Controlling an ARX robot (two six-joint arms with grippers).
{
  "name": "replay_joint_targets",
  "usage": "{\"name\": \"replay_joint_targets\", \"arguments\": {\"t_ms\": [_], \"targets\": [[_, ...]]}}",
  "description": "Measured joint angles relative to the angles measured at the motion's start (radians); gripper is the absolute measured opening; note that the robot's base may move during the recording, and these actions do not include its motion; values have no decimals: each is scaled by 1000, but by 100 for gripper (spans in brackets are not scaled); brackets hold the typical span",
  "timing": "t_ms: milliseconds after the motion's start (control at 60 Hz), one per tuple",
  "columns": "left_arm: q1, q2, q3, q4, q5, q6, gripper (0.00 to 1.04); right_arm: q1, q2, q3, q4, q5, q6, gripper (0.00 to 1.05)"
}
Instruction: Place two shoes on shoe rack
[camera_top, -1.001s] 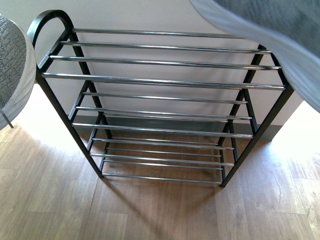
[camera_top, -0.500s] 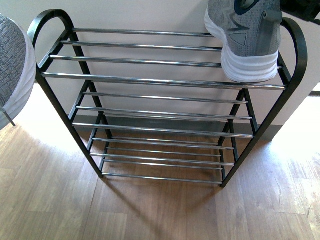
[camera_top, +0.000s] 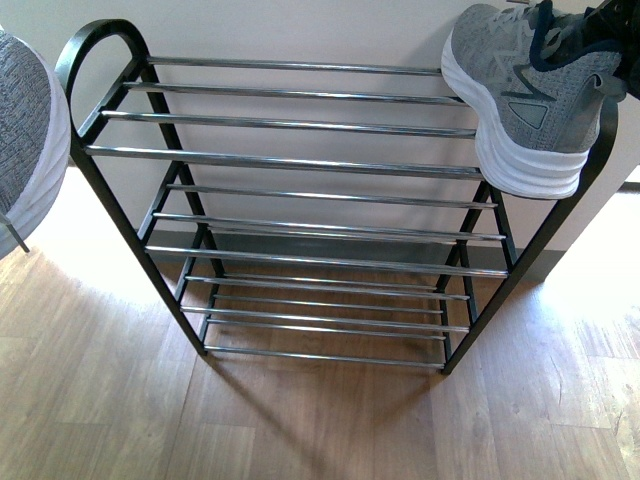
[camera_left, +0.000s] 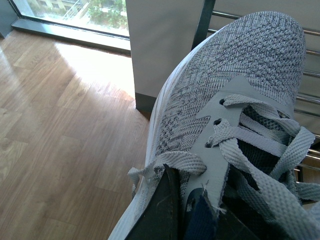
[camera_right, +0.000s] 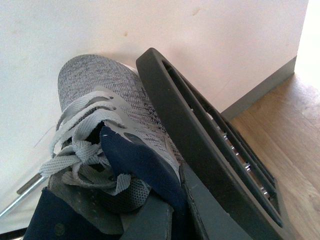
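Rack: shoe rack (camera_top: 320, 160) stands on wood floor (camera_top: 300, 420) against pale wall (camera_top: 300, 30); black frame, arched ends, 4 tiers of chrome rods, all tiers bare exc. top R end.
R shoe (camera_top: 530, 100): grey knit, white sole, navy lining. Hangs over top tier's R end, tilted, toe twd wall and raised, heel sole low over front rod by R arch. Can't tell if sole touches rods.
R shoe, wrist view (camera_right: 100, 100): sits just inside rack's arched end (camera_right: 200, 135), toe near wall.
R gripper (camera_right: 175, 215): fingers clamped on R shoe's collar, navy lining pinched btwn them. In front view only a dark bit of it shows at top R corner (camera_top: 610, 25).
L shoe (camera_top: 30, 130): at far L edge of front view, off the floor, outside rack, beside L arch, not touching it.
L shoe, wrist view (camera_left: 235, 100): toe near rack rods, laces loose.
L gripper (camera_left: 200, 215): dark fingers closed on L shoe's lace panel and tongue.
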Motion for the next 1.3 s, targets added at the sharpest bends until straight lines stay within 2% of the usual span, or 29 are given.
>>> {"name": "replay_joint_targets", "arguments": {"t_ms": [183,367,484,550,651,767,851,884,967,1151,1301], "targets": [[0,0,0,0,0,0,2,21,0,-12,43,-47,12,3],[0,0,0,0,0,0,2,13,-99,-60,60,-122,-3,41],[0,0,0,0,0,0,2,-16,-210,-89,30,-162,-55,59],[0,0,0,0,0,0,2,-43,-272,-108,11,-150,-110,68],[0,0,0,0,0,0,2,-95,-349,-153,65,-129,-223,82],[0,0,0,0,-1,0,2,-128,-385,-302,426,-201,-509,65],[0,0,0,0,1,0,2,-127,-413,-418,579,-227,-693,53],[0,0,0,0,2,0,2,-127,-424,-446,605,-232,-726,49],[0,0,0,0,0,0,2,-132,-489,-549,659,-237,-820,32],[0,0,0,0,0,0,2,-179,-588,-679,687,-286,-863,3],[0,0,0,0,1,0,2,-192,-689,-786,691,-290,-878,1]]}}
